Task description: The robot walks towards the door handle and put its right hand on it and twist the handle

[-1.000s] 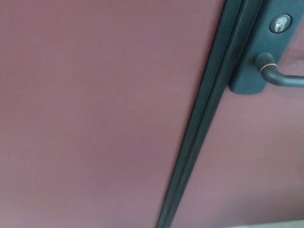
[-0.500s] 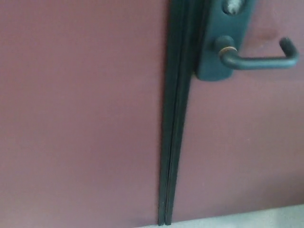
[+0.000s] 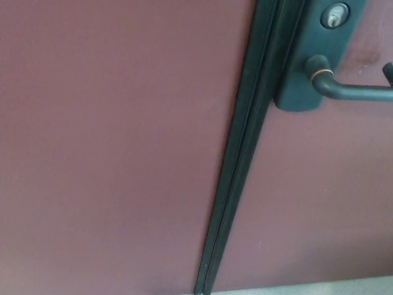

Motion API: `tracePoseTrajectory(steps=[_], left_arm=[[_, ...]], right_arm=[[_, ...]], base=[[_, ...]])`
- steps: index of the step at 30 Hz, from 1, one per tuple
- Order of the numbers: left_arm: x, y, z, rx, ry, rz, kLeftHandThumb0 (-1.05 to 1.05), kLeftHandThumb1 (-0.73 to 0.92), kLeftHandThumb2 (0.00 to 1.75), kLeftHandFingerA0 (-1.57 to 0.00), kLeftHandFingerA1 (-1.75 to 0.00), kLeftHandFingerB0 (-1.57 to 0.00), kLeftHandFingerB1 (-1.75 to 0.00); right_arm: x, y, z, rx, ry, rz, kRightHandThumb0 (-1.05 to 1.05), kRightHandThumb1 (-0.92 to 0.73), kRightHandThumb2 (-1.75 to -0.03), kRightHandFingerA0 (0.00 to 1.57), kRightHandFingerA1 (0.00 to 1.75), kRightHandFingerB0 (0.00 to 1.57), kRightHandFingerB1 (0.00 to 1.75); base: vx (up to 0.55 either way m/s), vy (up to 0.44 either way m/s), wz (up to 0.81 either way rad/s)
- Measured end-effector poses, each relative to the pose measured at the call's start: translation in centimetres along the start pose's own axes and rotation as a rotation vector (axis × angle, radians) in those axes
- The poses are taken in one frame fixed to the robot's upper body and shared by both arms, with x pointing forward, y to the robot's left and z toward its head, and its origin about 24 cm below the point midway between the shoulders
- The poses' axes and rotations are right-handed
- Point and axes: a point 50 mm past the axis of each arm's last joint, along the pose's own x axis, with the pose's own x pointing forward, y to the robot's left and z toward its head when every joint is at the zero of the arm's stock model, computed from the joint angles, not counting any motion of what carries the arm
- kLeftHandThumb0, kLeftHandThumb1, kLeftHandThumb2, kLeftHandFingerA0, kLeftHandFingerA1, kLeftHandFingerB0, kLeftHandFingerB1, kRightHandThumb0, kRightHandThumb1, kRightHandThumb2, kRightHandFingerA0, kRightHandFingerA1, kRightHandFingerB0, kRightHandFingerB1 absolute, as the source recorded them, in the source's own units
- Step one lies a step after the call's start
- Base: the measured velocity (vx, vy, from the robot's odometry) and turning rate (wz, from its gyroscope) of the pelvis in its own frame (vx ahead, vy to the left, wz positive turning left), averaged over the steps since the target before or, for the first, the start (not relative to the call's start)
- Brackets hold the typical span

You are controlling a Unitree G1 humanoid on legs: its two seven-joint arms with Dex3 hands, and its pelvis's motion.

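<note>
Approach step: dark metal lever door handle [image 3: 353, 91] upper right of frame, untouched; neither hand visible, finger state unknown; next, raise right hand onto lever

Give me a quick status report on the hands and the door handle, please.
Both hands out of view. Dark metal lever door handle upper right, untouched, on its dark backplate below the keyhole cylinder. Nothing blocking it.

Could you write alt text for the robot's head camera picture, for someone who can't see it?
A dark lever door handle sticks out to the right from a dark plate with a keyhole above it, at the top right of a reddish-brown door. A dark vertical seam runs down the middle. Neither robot hand is in view.
</note>
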Motion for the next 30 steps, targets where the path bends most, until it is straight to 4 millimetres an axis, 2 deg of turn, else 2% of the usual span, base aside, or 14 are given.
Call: tracePoseTrajectory(steps=[5, 6, 12, 13, 14, 30], left_arm=[[-0.03, 0.11, 0.00, 0.003, 0.000, 0.002, -0.13, 0.64, 0.58, -0.65, -0.49, -0.48, -0.41], [-0.03, 0.13, -0.01, 0.003, 0.000, 0.002, -0.13, 0.64, 0.58, -0.64, -0.49, -0.48, -0.41], [-0.10, -0.02, -0.29, 0.002, 0.003, -0.003, -0.13, 0.64, 0.58, -0.64, -0.49, -0.48, -0.41], [-0.07, -0.04, -0.18, 0.003, 0.000, -0.004, -0.13, 0.64, 0.58, -0.64, -0.49, -0.48, -0.41], [-0.05, -0.05, -0.12, 0.003, -0.002, -0.004, -0.13, 0.64, 0.58, -0.64, -0.48, -0.49, -0.41], [-0.06, 0.24, -0.06, 0.007, 0.004, 0.003, -0.13, 0.65, 0.58, -0.64, -0.49, -0.48, -0.41]], right_arm=[[0.00, 0.06, -0.05, 0.000, 0.002, 0.007, -0.26, -0.71, -0.61, 0.57, 0.46, 0.40, 0.37], [0.00, 0.08, -0.06, 0.000, 0.003, 0.008, -0.34, -0.62, -0.73, 0.52, 0.52, 0.36, 0.44], [0.02, -0.16, 0.13, -0.022, 0.003, -0.001, -0.34, -0.62, -0.73, 0.53, 0.52, 0.37, 0.44], [-0.01, -0.21, -0.08, -0.025, 0.011, -0.003, -0.26, -0.71, -0.61, 0.57, 0.45, 0.40, 0.37], [-0.04, -0.18, -0.22, -0.027, 0.016, -0.002, -0.26, -0.71, -0.61, 0.57, 0.45, 0.41, 0.37], [-0.02, 0.38, -0.34, -0.037, 0.019, 0.017, -0.27, -0.71, -0.61, 0.56, 0.45, 0.42, 0.38]], base=[[0.01, -0.066, 0.02], [0.02, -0.149, 0.03], [0.05, -0.305, 0.01], [0.04, -0.336, 0.00], [0.04, -0.328, -0.05], [0.02, 0.124, -0.01]])
